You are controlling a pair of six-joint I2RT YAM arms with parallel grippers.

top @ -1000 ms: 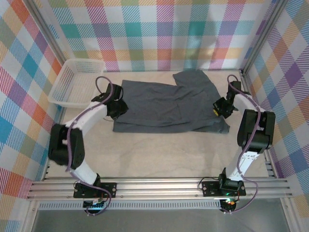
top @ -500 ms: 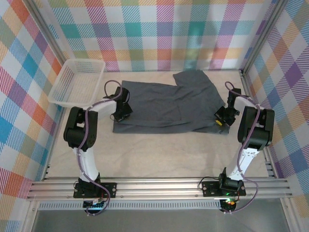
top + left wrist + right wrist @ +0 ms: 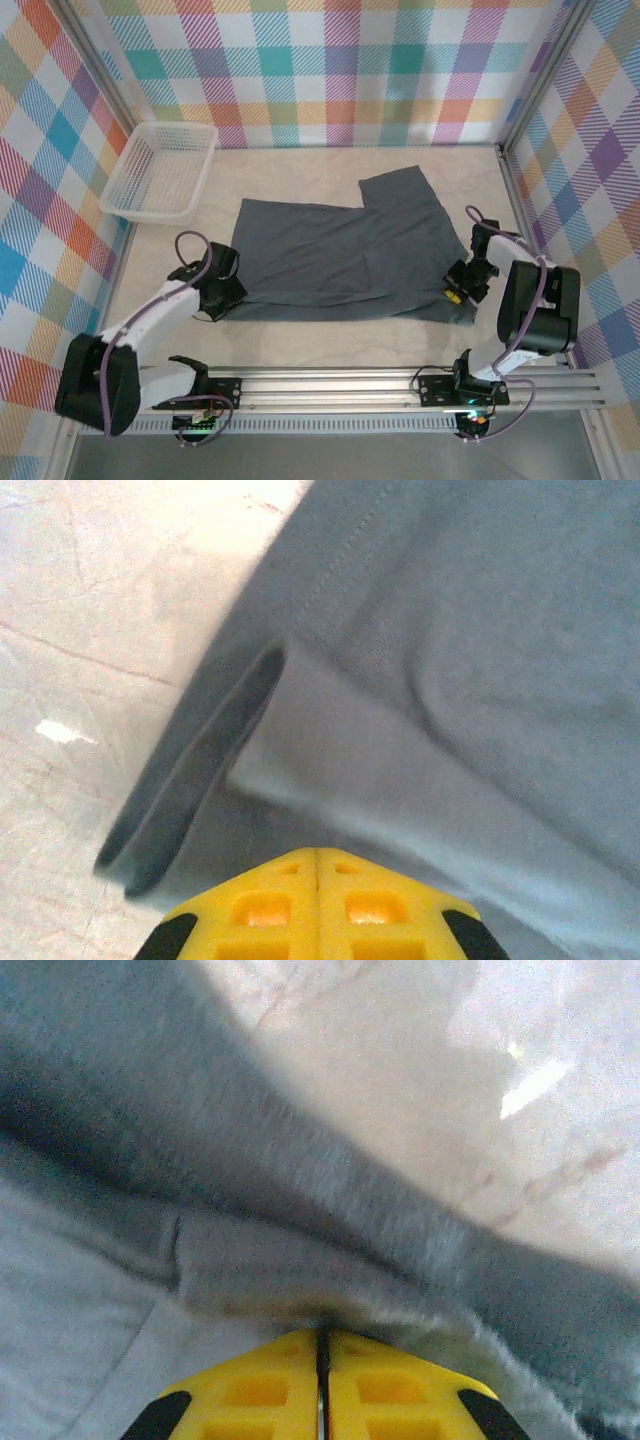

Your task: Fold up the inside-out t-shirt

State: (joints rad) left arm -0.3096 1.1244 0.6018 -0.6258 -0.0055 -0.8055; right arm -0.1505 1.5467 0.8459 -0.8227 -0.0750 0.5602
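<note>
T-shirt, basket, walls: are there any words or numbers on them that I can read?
None: no word, number or logo can be read anywhere in these pictures.
t-shirt: plain blue-grey cloth, no print showing.
basket: plain white, no label showing.
checked walls: coloured squares, no writing.

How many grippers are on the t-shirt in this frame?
2. The left gripper is closed at the near left corner of the t-shirt. The right gripper pinches its near right edge.
</note>
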